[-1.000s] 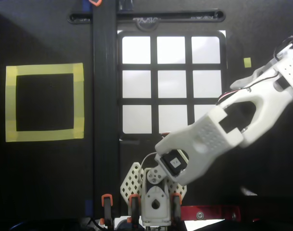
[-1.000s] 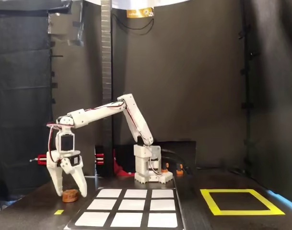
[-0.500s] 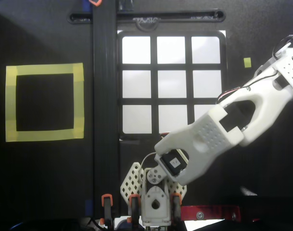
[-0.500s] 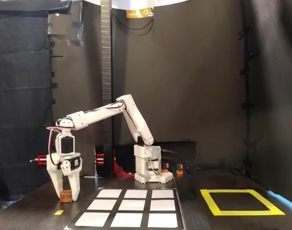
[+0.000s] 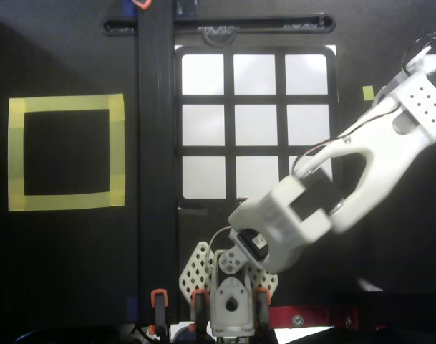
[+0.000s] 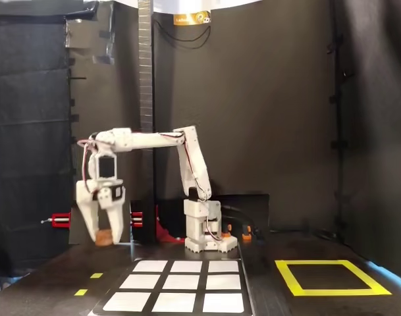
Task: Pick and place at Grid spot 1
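I have the gripper (image 6: 103,236) closed on a small brown puck-like piece (image 6: 104,237), lifted clear of the dark matte table (image 6: 49,280). In the fixed view it hangs to the left of the white grid — in the overhead view the arm (image 5: 361,165) reaches over the table's right side and hides the fingers. Grid spot 1 (image 5: 202,74), the upper-left cell in the overhead view, glows flat and square inside its black frame (image 5: 177,129) — well apart from the load, across the grid, so I judge the carry must swing leftward there.
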